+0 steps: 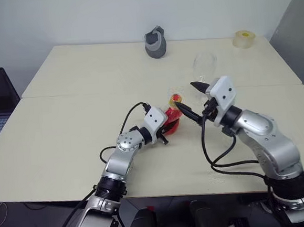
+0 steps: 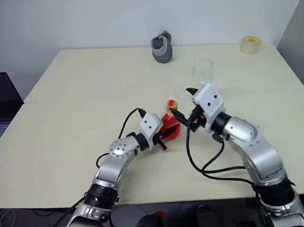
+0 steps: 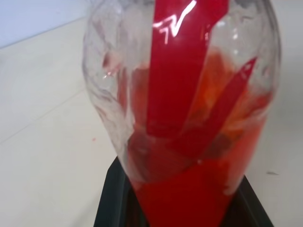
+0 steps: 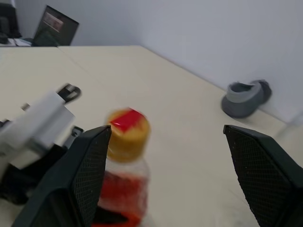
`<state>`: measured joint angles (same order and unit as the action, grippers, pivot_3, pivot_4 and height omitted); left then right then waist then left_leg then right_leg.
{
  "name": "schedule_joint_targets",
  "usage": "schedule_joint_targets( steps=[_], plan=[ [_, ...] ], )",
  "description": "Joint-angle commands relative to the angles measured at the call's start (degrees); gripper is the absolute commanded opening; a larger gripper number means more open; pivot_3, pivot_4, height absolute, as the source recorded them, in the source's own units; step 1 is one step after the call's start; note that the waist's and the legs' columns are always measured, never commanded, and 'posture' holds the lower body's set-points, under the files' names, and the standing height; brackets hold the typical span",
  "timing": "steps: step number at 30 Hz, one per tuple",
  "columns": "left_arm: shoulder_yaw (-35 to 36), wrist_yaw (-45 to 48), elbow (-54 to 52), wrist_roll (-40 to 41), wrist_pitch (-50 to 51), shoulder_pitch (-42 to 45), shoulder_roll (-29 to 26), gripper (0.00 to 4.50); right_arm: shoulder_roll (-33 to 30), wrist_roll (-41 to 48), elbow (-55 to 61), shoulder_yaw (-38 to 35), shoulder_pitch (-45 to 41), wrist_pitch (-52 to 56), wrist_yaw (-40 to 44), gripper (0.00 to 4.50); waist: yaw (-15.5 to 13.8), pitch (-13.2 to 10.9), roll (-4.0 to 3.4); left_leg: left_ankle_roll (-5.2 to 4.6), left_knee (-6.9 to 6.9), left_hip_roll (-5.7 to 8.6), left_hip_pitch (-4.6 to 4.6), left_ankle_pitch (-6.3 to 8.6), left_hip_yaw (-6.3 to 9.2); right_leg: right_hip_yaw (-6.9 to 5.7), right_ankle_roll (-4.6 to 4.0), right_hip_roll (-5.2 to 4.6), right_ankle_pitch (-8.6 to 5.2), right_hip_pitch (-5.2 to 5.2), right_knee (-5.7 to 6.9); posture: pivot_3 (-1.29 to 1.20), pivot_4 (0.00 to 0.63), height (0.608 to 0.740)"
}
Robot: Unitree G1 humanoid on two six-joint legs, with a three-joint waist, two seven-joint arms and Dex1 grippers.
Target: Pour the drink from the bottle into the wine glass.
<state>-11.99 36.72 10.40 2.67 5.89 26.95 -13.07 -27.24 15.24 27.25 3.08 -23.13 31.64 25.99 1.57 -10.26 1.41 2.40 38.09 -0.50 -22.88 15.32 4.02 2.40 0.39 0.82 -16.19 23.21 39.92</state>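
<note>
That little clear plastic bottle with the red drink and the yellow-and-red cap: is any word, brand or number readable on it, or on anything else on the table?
No text can be read anywhere.
Small clear plastic bottle: no label with letters shows; only glossy red bands and the red drink inside.
Yellow-and-red cap: a red patch on top, too blurred to show any letters.
Grey jug-like object, roll of yellowish tape, tall clear wine glass: no markings visible.

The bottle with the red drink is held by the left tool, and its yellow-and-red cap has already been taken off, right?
Not quite. The left tool does hold the bottle with the red drink, but the yellow-and-red cap is on the neck, as the right wrist view shows. The right tool stands open beside it.
</note>
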Motion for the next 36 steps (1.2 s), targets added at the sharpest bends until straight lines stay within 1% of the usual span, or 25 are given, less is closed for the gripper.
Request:
schedule_joint_targets(
  steps=[1, 4, 6, 9, 13, 20, 22, 27, 32, 36],
  plan=[
    [1.70, -0.29, -2.01, 1.79, -0.68, 1.84, 0.66, 0.74, -1.59, 3.26, 1.92, -3.69, -0.36, 0.81, 2.67, 4.03, -0.01, 0.00, 0.00, 0.00, 0.00, 0.00, 0.00, 0.00, 0.00, 0.00, 0.00, 0.00, 0.00, 0.00, 0.00, 0.00, 0.150, 0.740],
    [2.03, -0.28, -2.16, 1.95, -0.37, 1.87, 0.77, 0.74, -0.85, 9.15, 4.88, -3.90, -1.06, 3.72, 5.23, 4.03, 0.12, 0.00, 0.00, 0.00, -0.02, -0.04, 0.00, 0.00, 0.00, 0.00, 0.00, 0.03, 0.00, 0.00, -0.01, 0.00, 0.150, 0.740],
    [2.02, -0.29, -2.22, 1.92, -0.33, 1.83, 0.76, 0.74, 0.20, 10.20, 6.50, -2.45, -1.88, 5.03, 4.78, 4.03, 0.16, 0.00, 0.00, 0.00, -0.03, -0.04, 0.01, 0.00, 0.00, 0.01, 0.00, 0.03, 0.00, 0.00, 0.00, 0.00, 0.150, 0.740],
    [1.97, -0.17, -2.33, 1.91, -0.21, 1.84, 0.65, 0.74, 3.24, 8.39, 6.11, 1.11, -4.29, 5.48, 2.06, 4.03, 0.21, 0.00, 0.00, 0.00, -0.02, -0.05, 0.03, 0.00, 0.00, 0.01, 0.00, 0.04, 0.00, 0.00, 0.01, 0.00, 0.150, 0.740],
    [1.73, -0.13, -2.54, 1.77, -0.18, 1.77, 0.64, 0.74, 6.90, 3.52, 2.16, 4.66, -7.40, 3.53, -1.61, 4.03, 0.11, 0.00, 0.00, 0.00, -0.01, -0.03, 0.01, 0.00, 0.02, -0.01, 0.00, 0.04, 0.00, 0.00, 0.00, 0.00, 0.150, 0.740],
    [1.52, 0.04, -3.06, 1.72, -0.06, 1.37, 0.48, 0.74, 9.06, -1.31, -2.47, 6.54, -9.10, 1.89, -3.78, 4.03, 0.02, 0.00, 0.00, 0.01, 0.00, -0.01, -0.01, -0.01, 0.02, 0.00, 0.00, 0.00, 0.00, 0.00, -0.02, 0.00, 0.150, 0.740],
    [1.58, 0.11, -3.04, 1.75, -0.08, 1.36, 0.38, 0.74, 8.90, -2.43, -3.35, 5.90, -9.12, 1.91, -4.48, 4.03, 0.03, 0.00, 0.00, 0.01, 0.00, -0.01, -0.01, -0.01, 0.02, 0.00, 0.00, 0.00, 0.00, 0.00, -0.01, 0.00, 0.150, 0.740],
    [1.67, 0.14, -3.06, 1.78, -0.03, 1.39, 0.29, 0.74, 6.77, -0.37, -3.30, -0.18, -7.82, 3.41, -4.12, 4.03, 0.04, 0.00, 0.00, 0.01, -0.01, -0.02, -0.01, -0.01, 0.02, -0.01, 0.00, 0.00, 0.00, 0.00, -0.01, 0.00, 0.150, 0.740],
    [1.73, 0.25, -3.19, 1.82, 0.19, 1.24, 0.23, 0.74, 1.51, 4.42, -0.96, -4.61, -4.16, 5.34, 0.15, 4.03, -0.01, 0.00, 0.00, 0.00, -0.01, 0.00, -0.02, 0.00, 0.02, 0.00, 0.00, 0.00, 0.00, 0.00, -0.03, 0.00, 0.150, 0.740],
    [1.75, 0.21, -3.01, 1.89, 0.15, 1.35, 0.21, 0.73, -2.16, 6.70, 0.04, -6.41, -1.79, 6.84, 2.90, 4.03, -0.05, 0.00, 0.00, 0.00, -0.01, 0.02, -0.01, -0.01, 0.00, 0.01, 0.00, 0.00, 0.00, -0.01, -0.02, 0.00, 0.150, 0.740]
  ],
)
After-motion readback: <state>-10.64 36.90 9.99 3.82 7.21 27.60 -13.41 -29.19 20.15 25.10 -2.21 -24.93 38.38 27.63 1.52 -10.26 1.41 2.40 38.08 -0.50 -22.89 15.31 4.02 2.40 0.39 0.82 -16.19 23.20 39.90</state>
